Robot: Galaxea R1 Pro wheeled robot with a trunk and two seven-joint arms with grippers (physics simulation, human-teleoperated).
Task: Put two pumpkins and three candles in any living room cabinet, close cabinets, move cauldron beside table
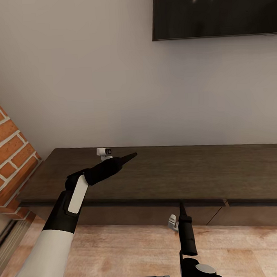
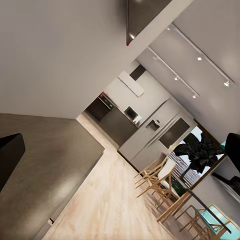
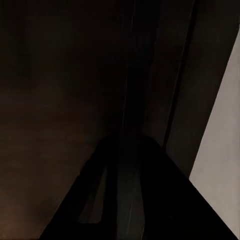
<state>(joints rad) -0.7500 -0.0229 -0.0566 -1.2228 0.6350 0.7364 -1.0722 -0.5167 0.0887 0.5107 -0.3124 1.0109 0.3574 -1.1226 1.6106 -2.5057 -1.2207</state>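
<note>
The cabinet (image 1: 165,173) is the long low dark brown unit along the wall, and its top is bare. My left gripper (image 1: 131,156) hovers over the left part of that top, pointing right. In the left wrist view its fingers (image 2: 9,155) sit far apart at the picture's edges, so it is open and holds nothing, with the cabinet top (image 2: 45,165) below. My right gripper (image 1: 182,205) points up at the cabinet's front, just under the top's overhang. It is shut, its tip (image 3: 127,142) close against the dark front (image 3: 60,75). Pumpkins, candles and cauldron are out of view.
A black TV (image 1: 214,11) hangs on the wall above the cabinet's right part. The red brick fireplace (image 1: 8,154) stands at the left end. Light wood floor (image 1: 120,250) lies in front. The left wrist view looks down the room to wooden chairs (image 2: 160,185) and a grey kitchen (image 2: 125,117).
</note>
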